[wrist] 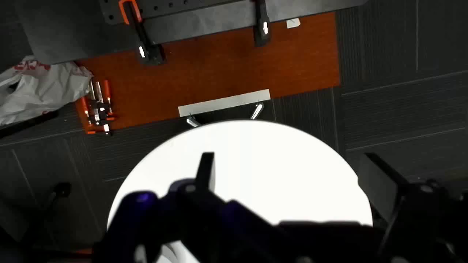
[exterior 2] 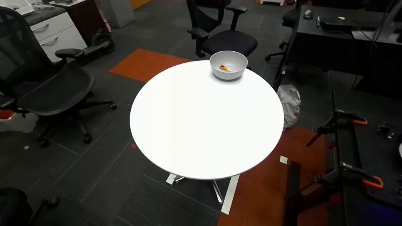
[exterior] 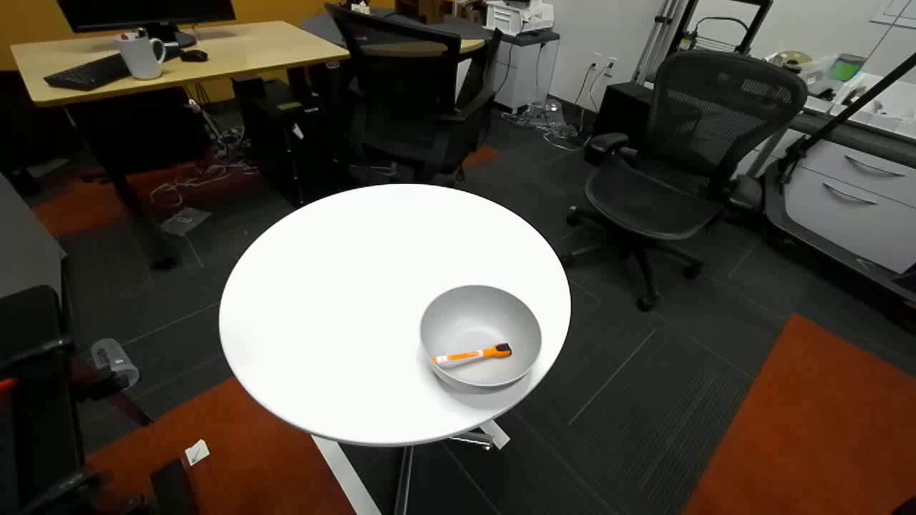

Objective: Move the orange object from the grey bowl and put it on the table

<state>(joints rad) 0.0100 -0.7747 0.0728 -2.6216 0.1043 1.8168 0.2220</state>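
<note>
Grey and smooth-sided, the bowl (exterior: 476, 304) stands close to the edge of the round white surface (exterior: 336, 307) in both exterior views, and the orange object (exterior: 469, 355) lies inside it, black end and all. In the wrist view we see the claw (wrist: 290, 162) spread wide, with only the surface showing between its fingers (wrist: 376, 182). We judge that the reach into the bowl has not begun.

The bowl's place worries us most: should a finger land on the rim or shove the wall sideways, it could slide or tip over the edge, load included. Brought in this wide, the claw may not fit inside without such a knock, so we would narrow it first. The curved inside might also let the slim object swivel away from an off-centre pinch. Low in the wrist view a pale curve (wrist: 173, 252) may be the bowl, but too little shows, and poor aim could follow. At set-down, the surface's nearly featureless glare could make us misjudge height; released too high, the object might bounce or roll off.
</note>
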